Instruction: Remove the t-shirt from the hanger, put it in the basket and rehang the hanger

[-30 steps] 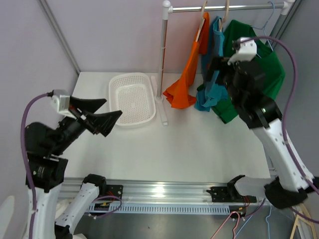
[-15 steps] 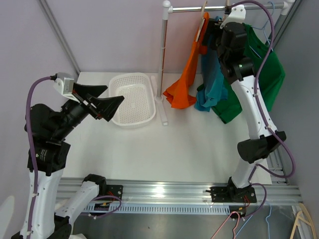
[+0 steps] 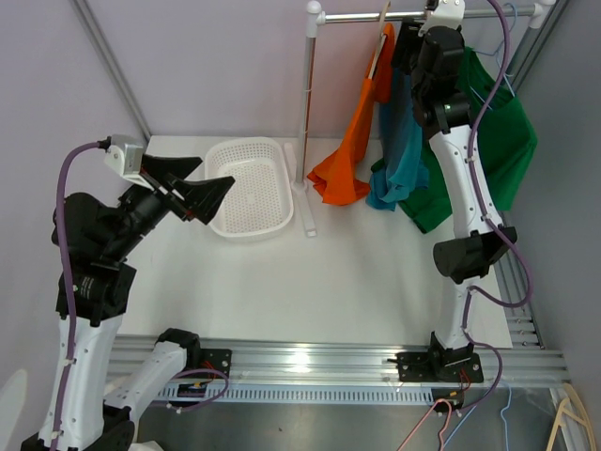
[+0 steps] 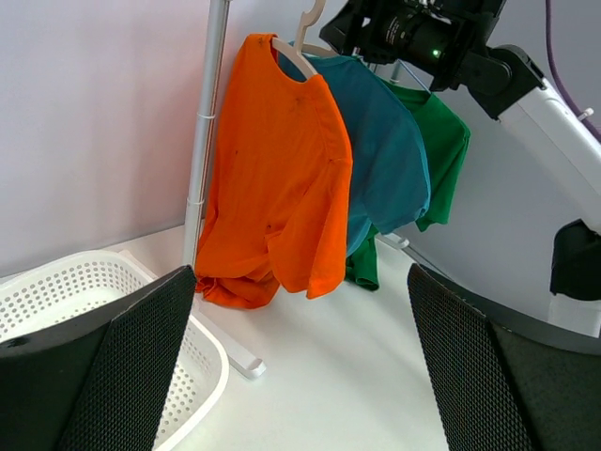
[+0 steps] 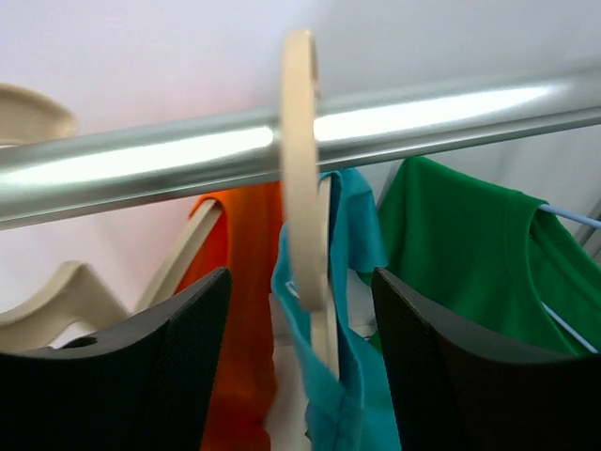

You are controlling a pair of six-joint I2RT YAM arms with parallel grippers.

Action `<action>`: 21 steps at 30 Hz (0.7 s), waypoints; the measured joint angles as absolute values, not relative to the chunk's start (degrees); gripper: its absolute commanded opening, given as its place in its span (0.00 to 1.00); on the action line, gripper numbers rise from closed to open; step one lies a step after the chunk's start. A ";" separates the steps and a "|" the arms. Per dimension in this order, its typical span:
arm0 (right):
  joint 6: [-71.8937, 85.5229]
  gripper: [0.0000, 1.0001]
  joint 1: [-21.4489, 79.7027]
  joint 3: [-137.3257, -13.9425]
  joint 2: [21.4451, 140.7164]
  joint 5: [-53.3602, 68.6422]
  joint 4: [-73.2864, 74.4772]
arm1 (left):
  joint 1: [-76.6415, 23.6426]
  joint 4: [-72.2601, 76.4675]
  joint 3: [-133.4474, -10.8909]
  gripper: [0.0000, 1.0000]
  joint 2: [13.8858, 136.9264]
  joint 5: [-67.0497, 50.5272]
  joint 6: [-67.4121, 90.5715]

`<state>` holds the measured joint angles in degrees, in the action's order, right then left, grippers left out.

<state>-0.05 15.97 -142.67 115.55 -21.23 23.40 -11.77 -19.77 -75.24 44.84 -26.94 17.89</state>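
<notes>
Three t-shirts hang from a metal rail (image 3: 362, 15): orange (image 3: 349, 150), teal (image 3: 402, 141) and green (image 3: 502, 132). My right gripper (image 3: 415, 45) is raised to the rail at the teal shirt's collar. In the right wrist view it (image 5: 299, 282) is open, with one finger on each side of the beige hanger hook (image 5: 300, 178) that carries the teal shirt (image 5: 352, 399); it touches nothing. The rail (image 5: 141, 160) runs just behind. My left gripper (image 3: 214, 177) is open and empty above the table's left side, facing the orange shirt (image 4: 272, 178) in the left wrist view (image 4: 300, 282).
A white perforated basket (image 3: 282, 155) lies on the table left of the rack's upright pole (image 3: 308, 113) and its foot. The green shirt (image 5: 460, 254) hangs on a thin blue wire hanger. Loose hangers (image 3: 437, 418) lie beyond the near rail at the bottom right.
My right arm has moved level from in front of the hanging shirts to the rail, bringing its open jaws round the teal shirt's hanger hook. My left gripper has lifted slightly.
</notes>
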 measured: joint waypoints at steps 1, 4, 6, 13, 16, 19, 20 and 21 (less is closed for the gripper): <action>-0.08 0.64 15.64 -142.85 115.96 -21.12 23.31 | -11.77 -19.66 -75.13 0.99 44.71 -26.85 17.87; -0.25 0.60 14.70 -142.87 117.16 -20.95 22.31 | -11.77 -19.22 -75.07 0.99 44.51 -26.50 17.80; -0.67 0.54 14.24 -143.17 118.04 -20.88 21.67 | -11.77 -18.90 -75.05 1.00 44.49 -26.24 17.63; -1.28 0.08 12.88 -144.35 119.79 -19.75 20.60 | -11.77 -18.35 -74.39 0.99 44.49 -25.58 17.41; -1.80 0.00 12.73 -144.35 119.81 -19.31 20.01 | -11.77 -18.15 -73.97 1.00 44.49 -25.56 17.37; -2.22 0.00 12.73 -144.35 119.81 -18.90 19.42 | -11.77 -18.11 -73.78 1.00 44.49 -25.56 17.37; -2.37 0.00 12.73 -144.35 119.79 -18.74 19.16 | -11.79 -17.98 -73.56 0.99 44.47 -25.58 17.39; -2.52 0.00 12.73 -144.35 119.79 -18.57 18.87 | -11.77 -17.93 -73.45 1.00 44.47 -25.61 17.39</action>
<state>-2.52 12.73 -144.35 119.79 -18.57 18.87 -11.77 -17.93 -73.45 44.47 -25.61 17.39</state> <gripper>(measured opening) 0.061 0.994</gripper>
